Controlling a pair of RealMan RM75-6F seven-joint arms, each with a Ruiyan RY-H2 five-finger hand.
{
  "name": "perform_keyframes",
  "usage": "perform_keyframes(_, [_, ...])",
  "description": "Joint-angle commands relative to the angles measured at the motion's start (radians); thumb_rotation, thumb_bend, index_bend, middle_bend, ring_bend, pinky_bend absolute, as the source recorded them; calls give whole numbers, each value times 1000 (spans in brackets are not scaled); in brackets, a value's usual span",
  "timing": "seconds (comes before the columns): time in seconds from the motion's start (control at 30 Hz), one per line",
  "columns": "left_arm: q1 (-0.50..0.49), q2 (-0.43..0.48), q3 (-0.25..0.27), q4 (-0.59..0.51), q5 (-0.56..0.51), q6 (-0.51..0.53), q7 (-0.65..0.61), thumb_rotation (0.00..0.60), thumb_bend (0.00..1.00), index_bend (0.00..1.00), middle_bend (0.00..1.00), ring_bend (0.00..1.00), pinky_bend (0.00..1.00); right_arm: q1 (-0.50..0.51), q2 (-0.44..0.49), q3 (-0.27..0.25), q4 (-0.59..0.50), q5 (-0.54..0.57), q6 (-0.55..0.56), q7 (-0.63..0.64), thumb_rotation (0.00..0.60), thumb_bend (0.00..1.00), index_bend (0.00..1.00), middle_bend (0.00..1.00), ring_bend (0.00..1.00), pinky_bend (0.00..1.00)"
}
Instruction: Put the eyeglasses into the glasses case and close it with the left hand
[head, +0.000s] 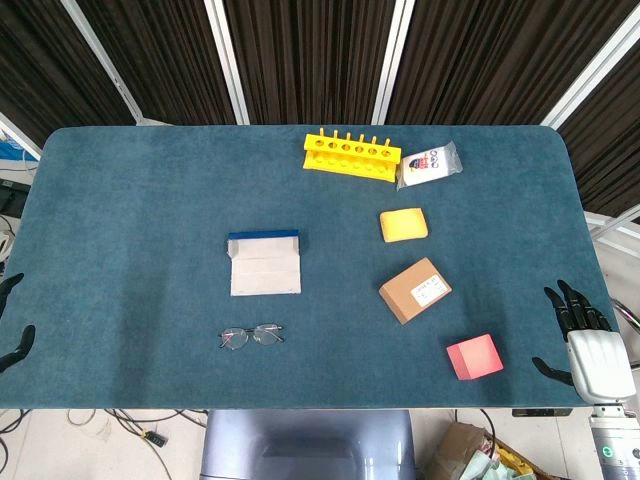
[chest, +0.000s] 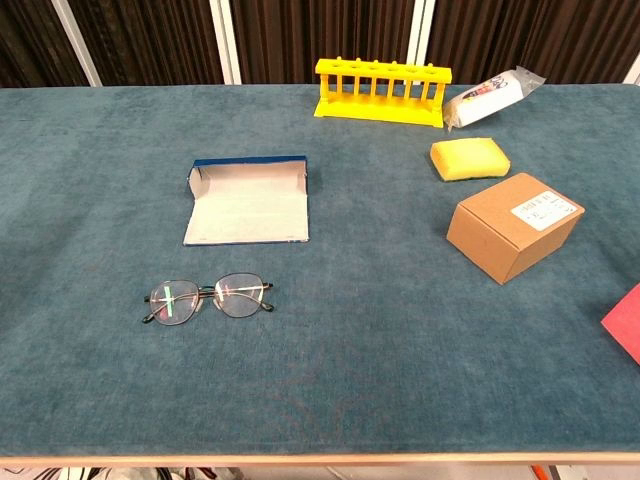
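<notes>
Thin-framed eyeglasses (head: 251, 336) (chest: 208, 298) lie on the blue table near its front edge, lenses up. Just behind them the glasses case (head: 265, 263) (chest: 247, 200) lies open, its blue lid standing at the far side and its grey lining showing. At the table's left edge only dark fingertips of my left hand (head: 12, 318) show in the head view, far left of the glasses and holding nothing. My right hand (head: 590, 340) hovers near the table's right front corner, fingers spread, empty. Neither hand appears in the chest view.
A yellow test-tube rack (head: 351, 155) and a plastic packet (head: 430, 165) sit at the back. A yellow sponge (head: 403, 224), a cardboard box (head: 415, 290) and a pink block (head: 474, 356) stand on the right half of the table (head: 130, 220).
</notes>
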Motion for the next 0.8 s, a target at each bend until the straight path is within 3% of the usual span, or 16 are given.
perform_keyframes(0.03, [-3,-3,1,-1,0,-7,-1,600,379,107,5,0,12,0,1,1,-2,5,-4,-1,600,138,78,17,99,238])
perform_keyframes(0.8, [-18,-18,1,16,10,-26,-38,600,379,106,10,0,15,-5,5,2,-16,19,-7,-12,600,137,73,6,91,227])
